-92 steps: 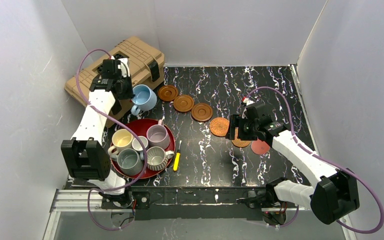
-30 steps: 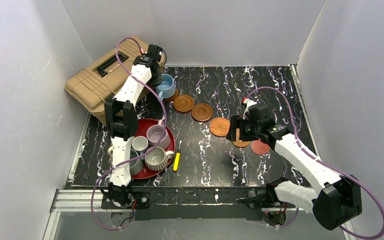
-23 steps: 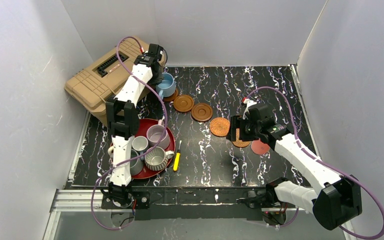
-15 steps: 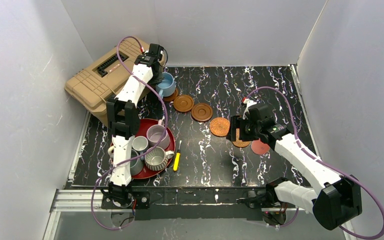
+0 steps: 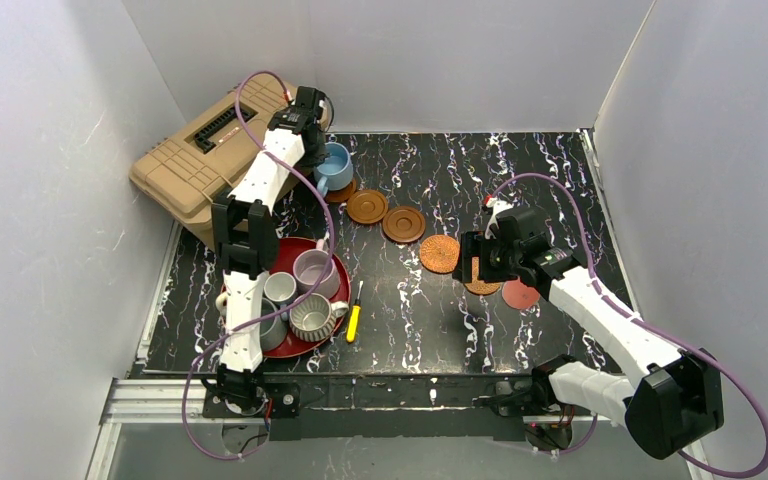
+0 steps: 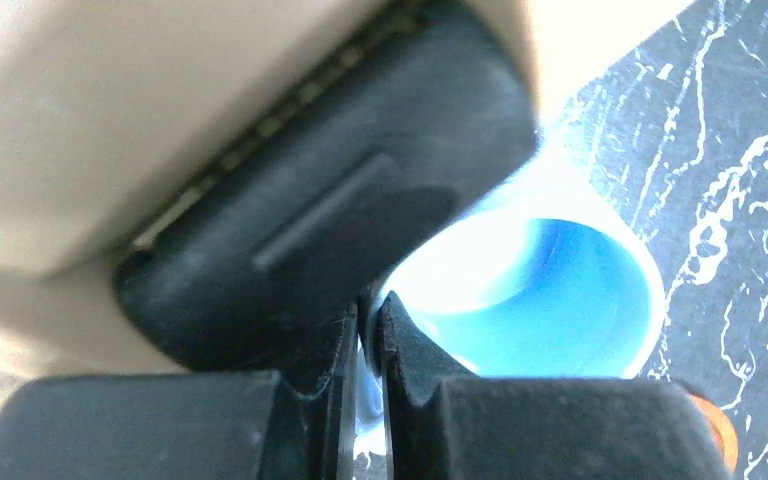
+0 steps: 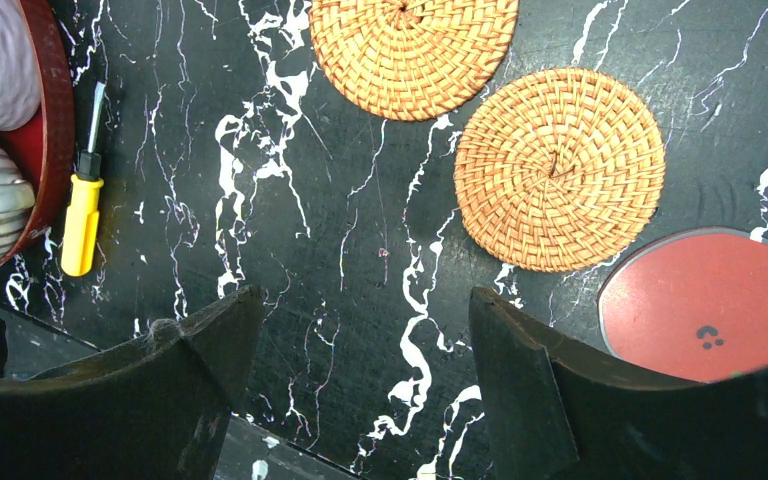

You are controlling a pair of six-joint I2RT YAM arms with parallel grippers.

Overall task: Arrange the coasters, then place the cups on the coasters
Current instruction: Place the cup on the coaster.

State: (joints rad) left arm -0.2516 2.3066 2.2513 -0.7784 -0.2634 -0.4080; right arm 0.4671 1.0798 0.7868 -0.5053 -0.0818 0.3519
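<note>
Left gripper (image 6: pixel 368 330) clamped on rim of blue mug (image 6: pixel 550 300), far-left by tan case (image 5: pixel 195 150), over first wooden coaster (image 5: pixel 346 191); seated or not, unclear. Glazed ceramic: likely hefty, slick, chippable; handle looks surer. Right gripper (image 7: pixel 360 320) spread wide, empty, above woven coasters (image 7: pixel 558 168)

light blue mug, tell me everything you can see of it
The light blue mug is glossy, ceramic-looking, upright and empty as far as its bright blue inside shows. It is at the far left of the table beside the tan case, overlapping the leftmost brown coaster. The left gripper is shut on its wall at the rim. Whether it rests on the coaster or hangs just above is unclear.
</note>
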